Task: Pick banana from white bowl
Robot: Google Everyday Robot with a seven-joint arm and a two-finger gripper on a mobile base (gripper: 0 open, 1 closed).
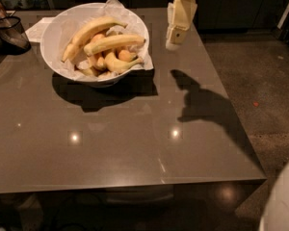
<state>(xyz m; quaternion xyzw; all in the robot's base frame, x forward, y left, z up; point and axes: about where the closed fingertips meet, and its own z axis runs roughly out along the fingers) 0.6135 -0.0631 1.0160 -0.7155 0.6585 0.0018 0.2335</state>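
The white bowl (52,35) stands at the back left of the grey table, lined with crumpled white paper. Several yellow bananas lie in it: a long one (91,29) across the top, another (113,42) below it, and smaller ones underneath. My gripper (175,38) hangs from the top of the view, pointing down, just right of the bowl's rim and above the table. It holds nothing that I can see. Its shadow falls on the table to the lower right.
A dark mesh basket (10,33) stands at the far left edge, with a white paper (37,29) beside it behind the bowl. The grey table (135,148) ends at the right and front edges, with floor (260,81) beyond. A white robot part (285,201) shows bottom right.
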